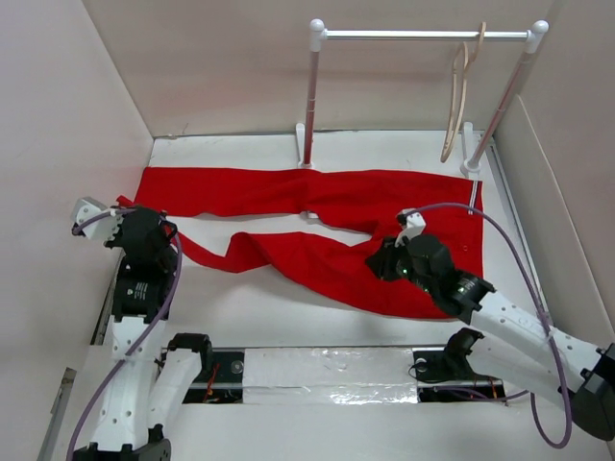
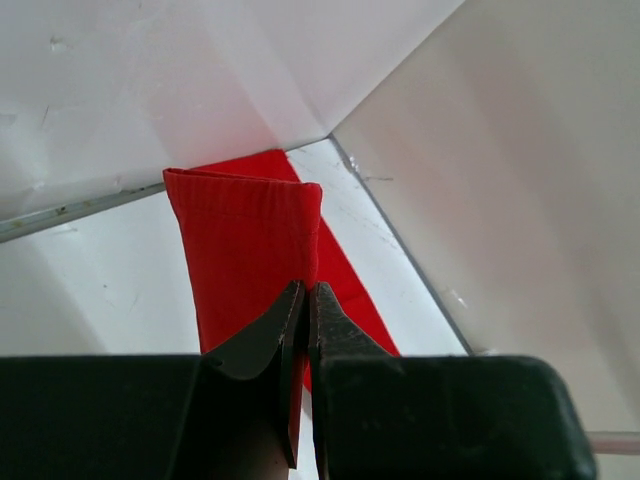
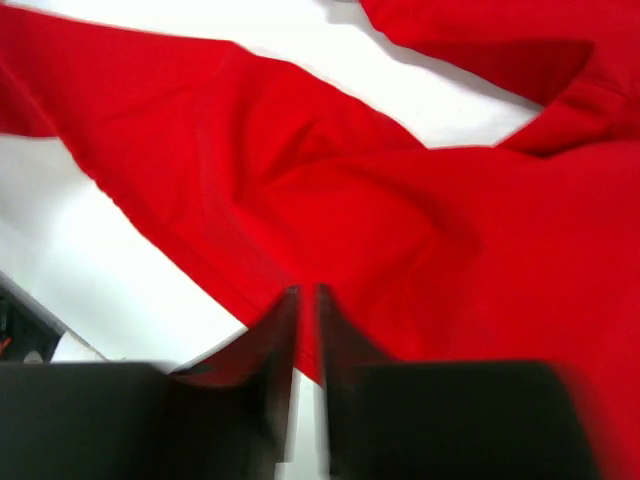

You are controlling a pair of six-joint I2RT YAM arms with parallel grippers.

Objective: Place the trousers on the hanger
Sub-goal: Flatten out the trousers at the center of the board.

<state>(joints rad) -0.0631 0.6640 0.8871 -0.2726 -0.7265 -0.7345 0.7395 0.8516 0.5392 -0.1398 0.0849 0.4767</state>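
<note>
Your left claw (image 2: 305, 292) is pinched shut on a leg cuff of the trousers (image 1: 317, 204), and your right claw (image 3: 305, 296) is empty, slightly open above the cloth. They stretch left-to-right across the surface (image 1: 288, 322). The hanger (image 1: 459, 96) hangs beyond, nearer your right arm.

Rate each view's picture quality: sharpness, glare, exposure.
Top external: sharp, evenly lit, with glare on the glossy strip between the arm bases. Left wrist: crisp on the trousers and left hand. Right wrist: soft and smeared, right hand blurred, table washed out.
</note>
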